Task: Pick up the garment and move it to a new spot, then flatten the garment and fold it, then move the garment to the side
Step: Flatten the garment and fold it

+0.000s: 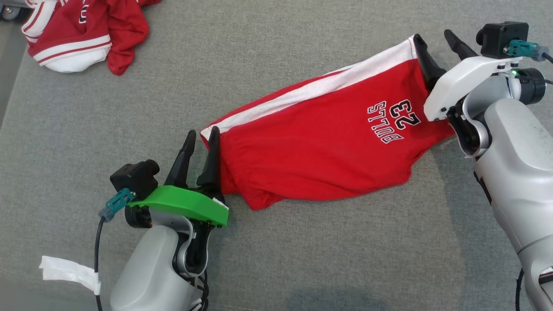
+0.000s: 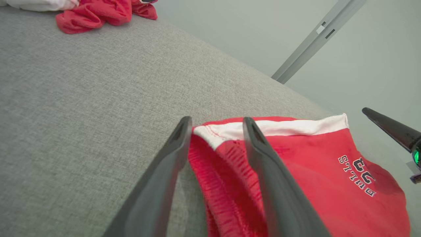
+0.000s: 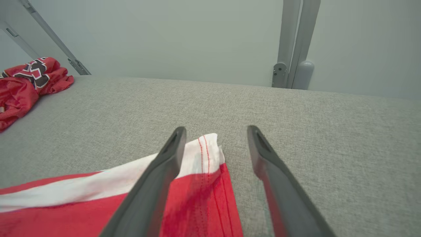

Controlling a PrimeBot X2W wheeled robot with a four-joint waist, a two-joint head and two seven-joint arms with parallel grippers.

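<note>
Lying free on the cushion [image 1: 302, 259], opposite corners between parted fingers of left gripper [image 1: 203, 130] and right gripper [image 1: 432, 34], at risk of snagging on a lifting finger and dragging the shorts [image 1: 319, 142] askew; corners hard by fingers in wrist views, whole outline and far pile [image 1: 86, 34] from the head.

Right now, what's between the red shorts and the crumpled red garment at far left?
Nothing: in the head view, bare grey fabric runs from the red shorts to the crumpled red garment.
</note>
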